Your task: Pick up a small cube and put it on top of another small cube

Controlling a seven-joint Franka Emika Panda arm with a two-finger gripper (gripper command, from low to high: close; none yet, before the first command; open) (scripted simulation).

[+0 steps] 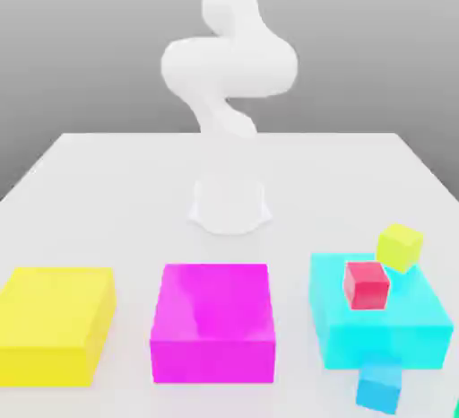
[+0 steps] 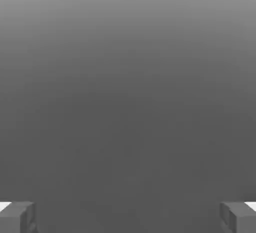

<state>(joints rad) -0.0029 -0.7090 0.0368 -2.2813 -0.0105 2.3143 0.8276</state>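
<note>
Currently, gripper (image 2: 128, 217) is wide open in the hand view, fingers well apart, nothing between them. Arm (image 1: 229, 66) rises from its base (image 1: 229, 208) at mid-table, upper part running out of the top of the exterior view.

Small cubes are toward the exterior view's right. Red cube (image 1: 367, 285) shows against the top of the cyan block (image 1: 381, 340). Lime cube (image 1: 400, 248) sits tilted in view, overlapping the block's far edge; contact with it, can't tell. Blue cube (image 1: 380, 388) is at the block's near side, slightly turned, overlapping its lower edge. Green piece (image 1: 456, 410) is cut off at the near right corner. Which cube is the pick, can't tell.

Magenta block (image 1: 213, 322) is near the middle, yellow block (image 1: 50, 325) at the exterior view's left, all three blocks apart on the white table (image 1: 125, 201).
</note>
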